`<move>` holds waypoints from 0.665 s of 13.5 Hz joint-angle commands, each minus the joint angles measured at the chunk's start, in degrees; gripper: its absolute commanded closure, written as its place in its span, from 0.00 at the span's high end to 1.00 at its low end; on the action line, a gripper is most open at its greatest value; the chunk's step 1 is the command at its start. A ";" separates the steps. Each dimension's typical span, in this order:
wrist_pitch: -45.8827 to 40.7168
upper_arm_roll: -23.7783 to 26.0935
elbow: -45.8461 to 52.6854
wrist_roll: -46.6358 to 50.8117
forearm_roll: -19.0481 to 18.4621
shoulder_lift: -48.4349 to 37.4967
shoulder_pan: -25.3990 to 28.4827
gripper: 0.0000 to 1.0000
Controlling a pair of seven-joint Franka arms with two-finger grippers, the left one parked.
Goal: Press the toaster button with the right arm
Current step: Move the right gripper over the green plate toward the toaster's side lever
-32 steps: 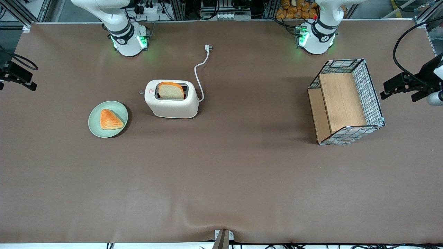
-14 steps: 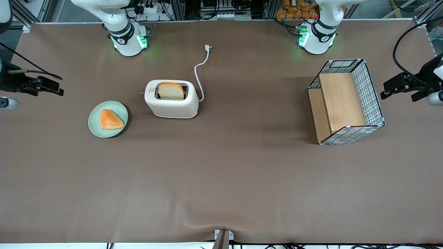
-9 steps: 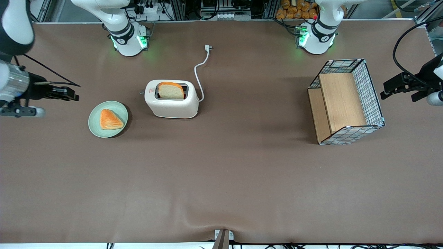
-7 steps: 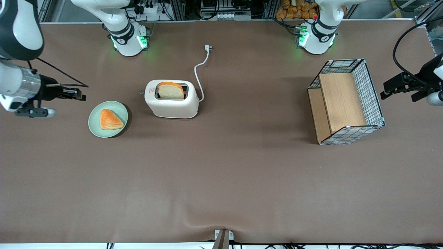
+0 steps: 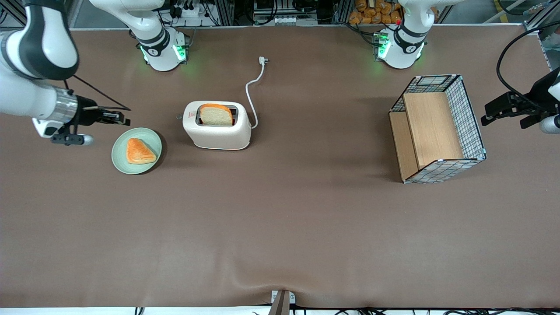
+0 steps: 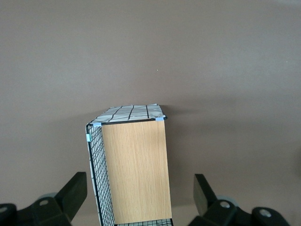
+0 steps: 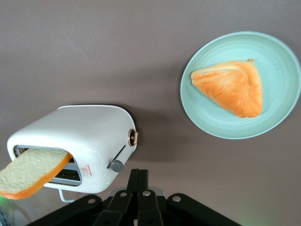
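Observation:
The cream-white toaster (image 5: 217, 127) (image 7: 77, 143) stands on the brown table with a slice of bread (image 5: 215, 114) (image 7: 32, 171) sticking out of its slot. Its small grey button (image 5: 178, 117) (image 7: 115, 165) protrudes from the narrow end that faces the working arm's end of the table. My right arm (image 5: 33, 83) reaches in from that end. Its gripper (image 5: 123, 118) (image 7: 139, 175) is shut and empty, hovering above the table beside the green plate, well short of the button.
A green plate (image 5: 151, 136) (image 7: 202, 110) with a triangular pastry (image 5: 139, 151) (image 7: 231, 86) lies beside the toaster, nearer the front camera than the gripper. The white cord (image 5: 251, 94) trails from the toaster. A wire-and-wood basket (image 5: 437, 129) (image 6: 134, 165) sits toward the parked arm's end.
My right arm has swung in from the table's end toward the toaster, the gripper travelling over the table to just above the plate's rim. Toaster, bread and plate have not moved.

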 commanded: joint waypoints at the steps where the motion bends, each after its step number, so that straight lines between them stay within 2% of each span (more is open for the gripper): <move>1: 3.28 0.02 -6.32 0.33 3.70 -3.56 0.72 0.00; 9: 10.40 0.20 -15.64 0.24 10.21 -3.65 3.35 0.00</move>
